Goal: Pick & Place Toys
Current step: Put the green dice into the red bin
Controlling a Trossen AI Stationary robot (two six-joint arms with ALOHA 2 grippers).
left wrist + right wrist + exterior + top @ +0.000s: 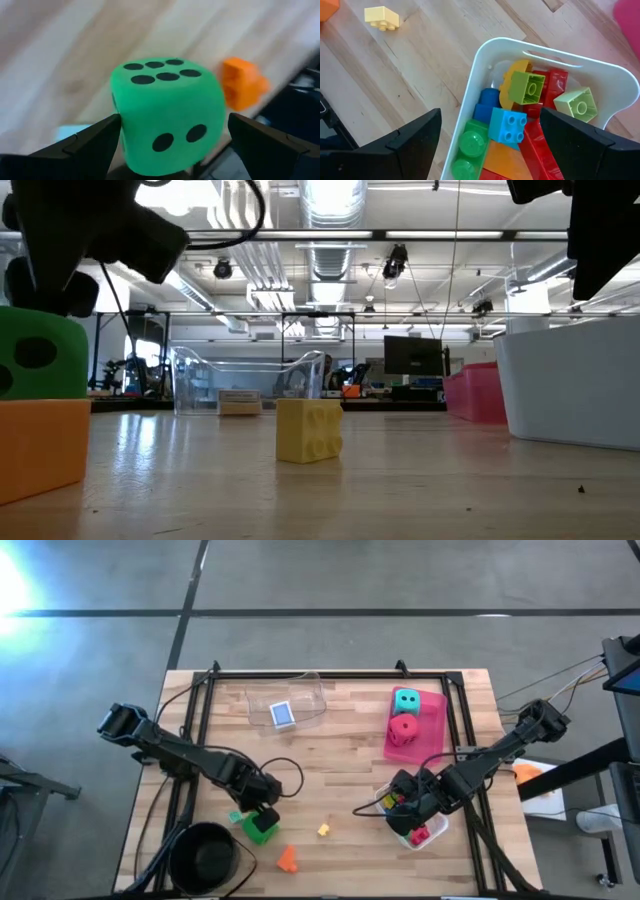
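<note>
High view shows the left arm reaching in from the table's left edge, stretched diagonally toward the green die (262,828), with the left gripper (262,820) low over it. In the left wrist view the two dark fingers (85,145) stand spread on either side of that die (167,117), its six-dot face up and two-dot face toward the camera; whether the pads actually touch its sides cannot be told. An orange brick (288,859) lies just beside the green die, toward the table's near edge, and a small teal piece (236,816) sits at the die's other side. A yellow brick (324,830) rests alone a little farther from the die, toward the table's middle. The black bowl (204,858) stands near the die, at the near left corner. The right arm comes in from the right edge, elbow bent, its right gripper (408,808) hanging over the white tray (485,65); its fingers (405,142) are parted wide with nothing between them, above a heap of red, green, blue and orange bricks (520,125). Well apart from the green die, the pink tray (432,730) carries the teal die (406,700) and red die (404,728), and the clear tray (310,692) holds the blue card box (283,714).
</note>
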